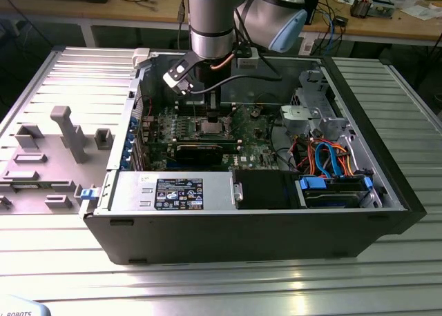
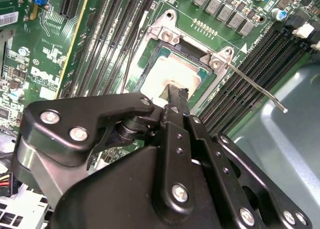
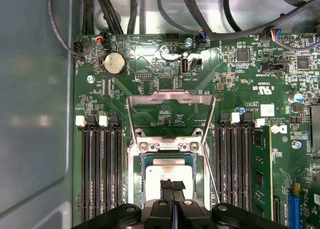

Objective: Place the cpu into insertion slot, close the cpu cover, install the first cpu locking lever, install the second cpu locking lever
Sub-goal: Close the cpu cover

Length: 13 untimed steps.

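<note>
Cpu (image 3: 167, 175) lies flat in the insertion slot (image 3: 134, 175), mid-frame in the exterior view, with the drive cage (image 1: 314, 116) off to the exterior view's right. Over it the gripper (image 3: 173, 185) has its fingers pressed together with nothing between them; whether the tips touch cannot be told. The cpu cover (image 3: 170, 95) stands raised and a locking lever (image 2: 255, 86) juts free. I judge a skewed cpu could bend socket contacts under pressure, or a finger could snag the lever. The gripper's body hides the chip's near edge.
</note>
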Each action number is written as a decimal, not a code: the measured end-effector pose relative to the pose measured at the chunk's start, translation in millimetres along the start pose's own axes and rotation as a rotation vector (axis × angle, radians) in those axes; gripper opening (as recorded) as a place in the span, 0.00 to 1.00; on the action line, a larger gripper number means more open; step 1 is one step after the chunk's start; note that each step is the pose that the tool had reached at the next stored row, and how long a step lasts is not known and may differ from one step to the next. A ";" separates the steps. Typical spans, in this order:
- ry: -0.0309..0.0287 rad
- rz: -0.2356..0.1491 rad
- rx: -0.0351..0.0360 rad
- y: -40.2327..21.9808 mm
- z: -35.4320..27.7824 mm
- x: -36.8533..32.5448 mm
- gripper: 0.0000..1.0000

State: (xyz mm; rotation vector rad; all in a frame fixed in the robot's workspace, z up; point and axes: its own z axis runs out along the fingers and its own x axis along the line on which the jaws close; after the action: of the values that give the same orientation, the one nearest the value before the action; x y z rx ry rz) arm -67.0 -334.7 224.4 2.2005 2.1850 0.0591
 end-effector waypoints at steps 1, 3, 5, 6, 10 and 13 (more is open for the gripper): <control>-0.0002 0.000 0.0001 0.0 0.0 0.0 0.11; -0.0003 0.000 0.0001 0.0 -0.1 0.0 0.11; -0.0004 0.000 0.0003 0.1 0.0 0.0 0.11; -0.0003 0.000 0.0015 0.9 0.1 0.1 0.11; -0.0014 0.000 0.0075 4.2 0.2 0.0 0.11; -0.0018 0.000 0.0076 4.2 0.2 0.0 0.11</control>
State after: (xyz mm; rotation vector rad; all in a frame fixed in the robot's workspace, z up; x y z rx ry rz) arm -62.7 -334.7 224.4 2.2036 2.1879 0.0489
